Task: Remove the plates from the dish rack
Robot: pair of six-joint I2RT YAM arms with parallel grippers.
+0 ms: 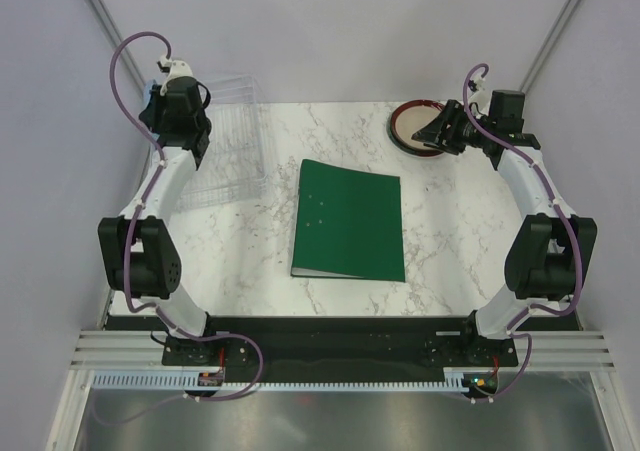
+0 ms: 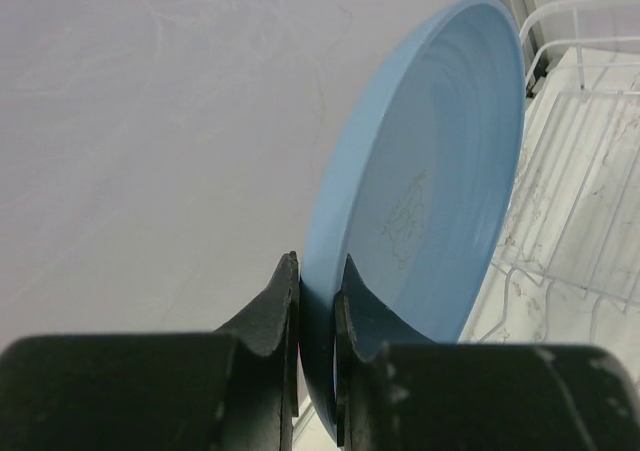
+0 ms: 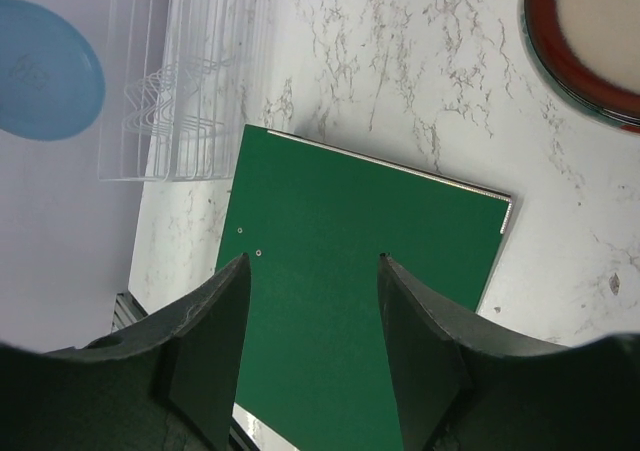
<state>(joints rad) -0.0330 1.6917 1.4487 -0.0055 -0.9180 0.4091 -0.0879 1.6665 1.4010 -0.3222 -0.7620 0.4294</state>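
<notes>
Nearly done, we pinch the light blue plate [image 2: 430, 171] by its rim in our left gripper [image 2: 318, 301], up beside the seemingly empty dish rack [image 3: 170, 101], our right gripper [image 3: 312, 271] open and empty near the stacked plates [image 3: 590, 31], so only passing it to the right gripper and placing remain.

A robot lab test cell: a marble-look desk [image 1: 450, 241] boxed in by plain pale walls [image 1: 330, 31], left arm [image 1: 160, 201] and right arm [image 1: 535, 191] bolted to a black plate [image 1: 340, 333] on aluminium rails [image 1: 95, 349], purple cables [image 1: 122, 61] looping free, and a slotted cable duct [image 1: 340, 379] along the front.
</notes>
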